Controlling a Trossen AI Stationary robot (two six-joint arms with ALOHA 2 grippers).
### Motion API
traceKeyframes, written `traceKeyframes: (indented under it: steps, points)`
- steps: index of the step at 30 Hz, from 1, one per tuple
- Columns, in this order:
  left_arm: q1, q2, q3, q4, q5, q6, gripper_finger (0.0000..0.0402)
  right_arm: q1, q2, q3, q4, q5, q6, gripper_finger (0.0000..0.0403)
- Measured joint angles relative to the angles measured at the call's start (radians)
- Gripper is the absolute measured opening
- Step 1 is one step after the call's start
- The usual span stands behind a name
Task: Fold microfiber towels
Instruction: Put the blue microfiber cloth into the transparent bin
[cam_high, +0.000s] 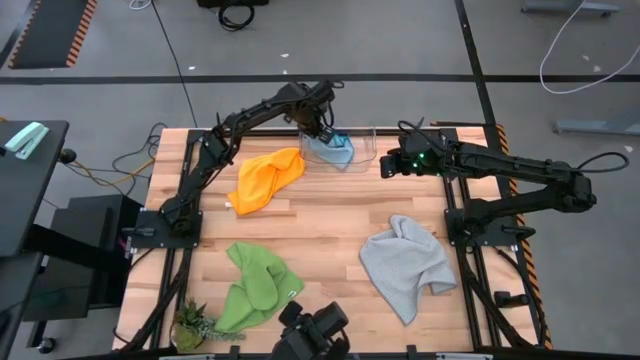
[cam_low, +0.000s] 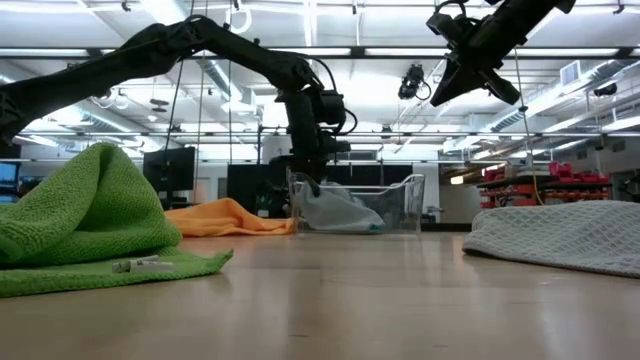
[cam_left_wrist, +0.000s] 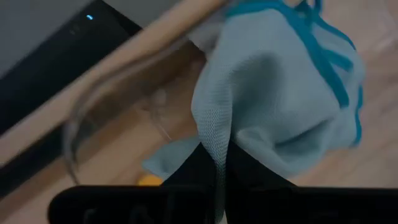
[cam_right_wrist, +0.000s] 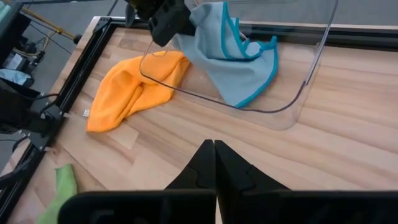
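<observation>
The light blue towel (cam_right_wrist: 233, 59), edged in teal, sits bunched inside a clear plastic bin (cam_right_wrist: 292, 102) at the table's far middle. My left gripper (cam_high: 318, 130) reaches over the bin's left end and is shut on this towel (cam_left_wrist: 280, 93). The yellow-orange towel (cam_high: 268, 178) lies crumpled on the table just left of the bin. The green towel (cam_high: 255, 290) lies bunched at the near left, the grey towel (cam_high: 405, 262) at the near right. My right gripper (cam_high: 388, 167) hangs shut and empty above the table, right of the bin. My left gripper pinches a raised fold of the light blue towel (cam_left_wrist: 214, 134) between its two fingers, coming from above and pointing steeply down. The cloth hangs slack below the fingers. Its lower part (cam_right_wrist: 249, 87) rests on the bin's floor.
A small potted plant (cam_high: 195, 325) and a camera mount (cam_high: 315, 335) stand at the table's near edge. Bare wood lies between the towels in the table's middle (cam_high: 330, 225). Black arm frames run along both side edges.
</observation>
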Motion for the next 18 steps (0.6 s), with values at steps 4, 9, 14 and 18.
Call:
traceKeyframes:
  steps: [4, 9, 14, 18]
  points:
    - [-0.001, -0.016, 0.0, 0.037, -0.01, 0.0, 0.0053, 0.0, 0.0, -0.003, 0.0, 0.0, -0.013, 0.0002]
    - [-0.003, -0.036, 0.0, 0.033, -0.011, 0.011, 0.0073, 0.0, 0.001, -0.023, -0.001, -0.001, -0.019, 0.001]
    - [-0.003, -0.06, 0.0, 0.039, -0.011, 0.028, 0.0084, 0.0, 0.014, -0.029, 0.002, -0.001, -0.019, 0.0014]
    - [0.002, -0.074, 0.0, 0.04, -0.007, 0.058, 0.0094, 0.0, 0.023, -0.029, 0.004, -0.001, -0.019, 0.0014]
